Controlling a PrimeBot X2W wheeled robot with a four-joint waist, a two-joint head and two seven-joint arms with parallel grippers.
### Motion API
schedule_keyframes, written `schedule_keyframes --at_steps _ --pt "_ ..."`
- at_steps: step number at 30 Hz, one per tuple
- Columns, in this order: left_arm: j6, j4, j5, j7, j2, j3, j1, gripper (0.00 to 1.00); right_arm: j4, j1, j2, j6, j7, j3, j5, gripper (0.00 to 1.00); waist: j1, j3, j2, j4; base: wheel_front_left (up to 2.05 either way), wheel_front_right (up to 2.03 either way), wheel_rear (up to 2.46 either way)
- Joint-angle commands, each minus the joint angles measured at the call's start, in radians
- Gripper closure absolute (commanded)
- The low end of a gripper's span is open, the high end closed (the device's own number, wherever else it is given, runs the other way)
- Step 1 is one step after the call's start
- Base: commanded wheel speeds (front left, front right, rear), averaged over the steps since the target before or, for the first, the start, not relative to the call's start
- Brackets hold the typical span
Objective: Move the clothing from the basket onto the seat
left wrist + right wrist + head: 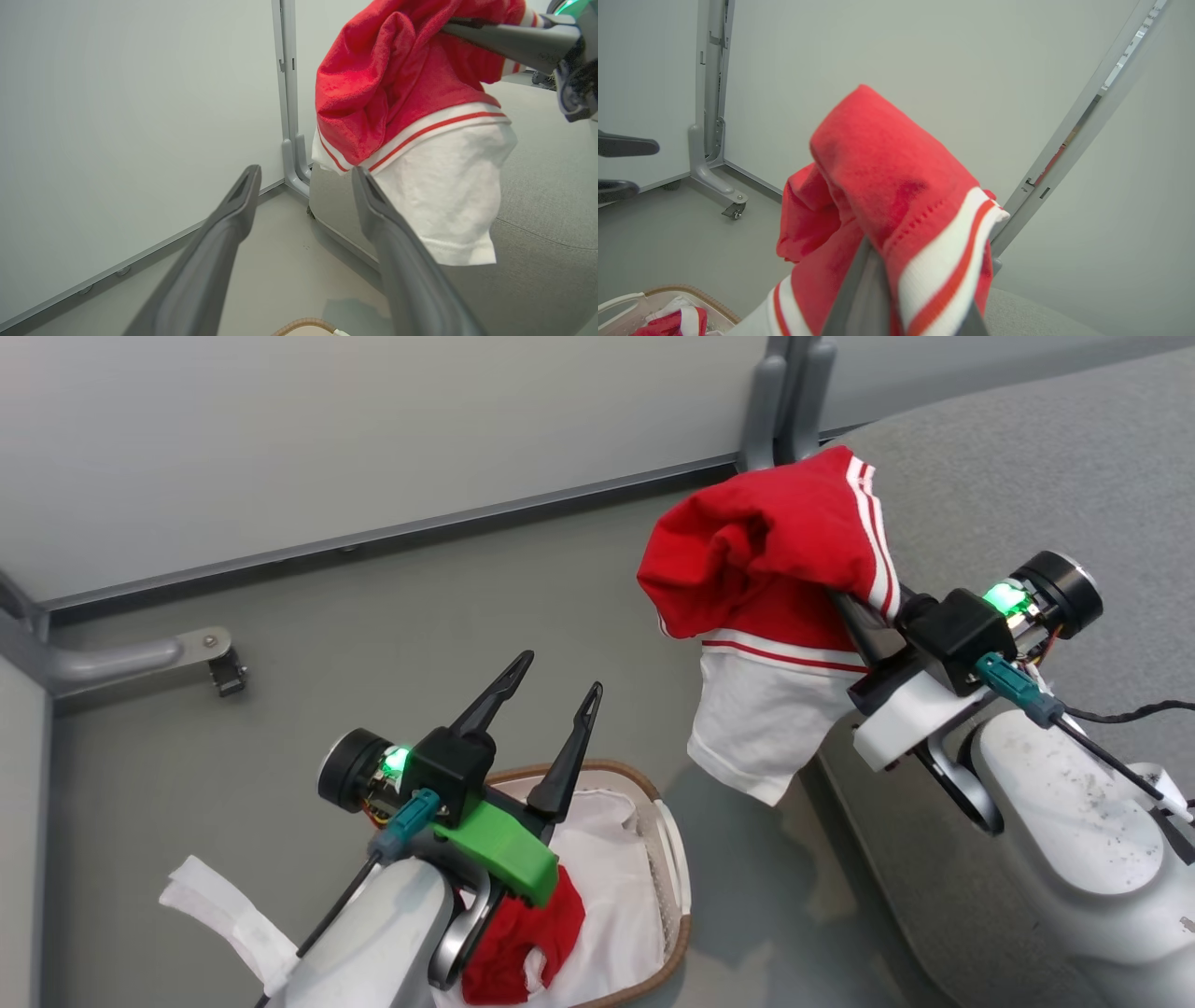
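Wide-spread and empty, the left pincer (560, 674) of two long dark fingers hovers above the oval cream-white perforated basket (680, 896) with a brown woven rim. Below its wrist, a crumpled red garment (523, 933) lies on the white liner cloth (616, 887). The right pincer (845, 611) is clamped tight on the other red-and-white striped sports garment (766, 551), which drapes over its fingertips and hangs at the edge of the large grey fabric seat (1027, 476), apart from the basket.

Site is presenting as a robot test lab: plain pale partitions (280, 429) standing on grey castered feet (140, 656) are enclosing a smooth grey floor (420, 644).
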Motion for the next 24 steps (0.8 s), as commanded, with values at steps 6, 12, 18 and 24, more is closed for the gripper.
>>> schedule_keyframes --at_steps 6,12,18,24 --pt "-0.013 -0.004 0.036 0.0 -0.014 0.015 -0.018 0.0 -0.026 0.059 0.005 -0.001 -0.005 -0.082 -0.024 1.0 0.0 0.062 0.0 -0.159 0.0 0.0 0.0" --pt "-0.022 0.007 0.054 -0.001 -0.02 0.016 -0.031 0.0 -0.047 0.096 0.026 -0.001 -0.005 -0.14 -0.043 1.0 0.0 0.09 0.0 -0.243 0.0 0.0 0.0" --pt "-0.029 0.021 0.075 -0.001 -0.026 0.008 -0.039 0.0 -0.055 0.126 0.044 -0.001 -0.005 -0.173 -0.054 1.0 0.0 0.113 0.0 -0.292 0.0 0.0 0.0" --pt "-0.034 0.029 0.09 -0.001 -0.028 0.001 -0.046 0.0 -0.052 0.14 0.057 -0.001 -0.005 -0.191 -0.065 1.0 0.0 0.14 0.0 -0.307 0.0 0.0 0.0"
